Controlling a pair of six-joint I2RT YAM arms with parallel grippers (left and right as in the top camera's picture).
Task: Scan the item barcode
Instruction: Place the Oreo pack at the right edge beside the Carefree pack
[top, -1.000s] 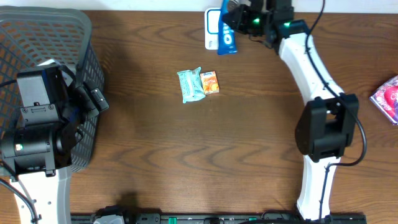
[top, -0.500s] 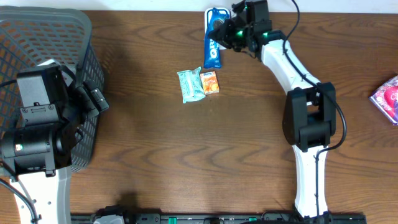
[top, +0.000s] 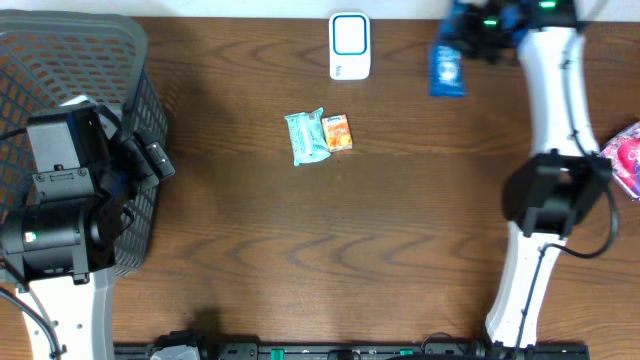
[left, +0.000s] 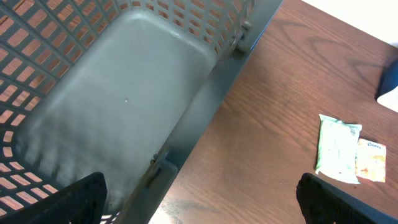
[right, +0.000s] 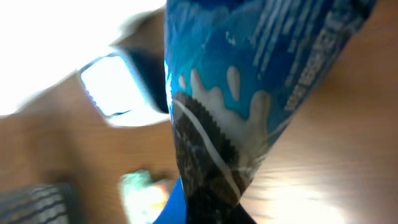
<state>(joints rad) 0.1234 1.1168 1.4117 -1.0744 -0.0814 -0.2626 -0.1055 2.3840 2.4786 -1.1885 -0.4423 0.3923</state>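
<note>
The item is a blue cookie packet (top: 447, 70), hanging near the table's far right with my right gripper (top: 482, 22) shut on its end. In the right wrist view the packet (right: 249, 93) fills the middle, and my right gripper (right: 211, 208) is pinched on its lower end, the fingers hidden behind it. The white barcode scanner (top: 349, 45) lies at the far edge, left of the packet and apart from it; it shows blurred (right: 118, 87) in the wrist view. My left gripper (left: 205, 214) stands open over the basket's rim, with nothing between its fingers (left: 74, 199).
A grey mesh basket (top: 60, 60) stands at the far left, its wall (left: 205, 37) below my left wrist. A green packet (top: 306, 136) and a small orange packet (top: 338, 132) lie mid-table. A pink item (top: 625, 158) sits at the right edge.
My right arm has swung to the right with the blue packet, away from over the scanner, which now lies uncovered. The left arm has not moved.
</note>
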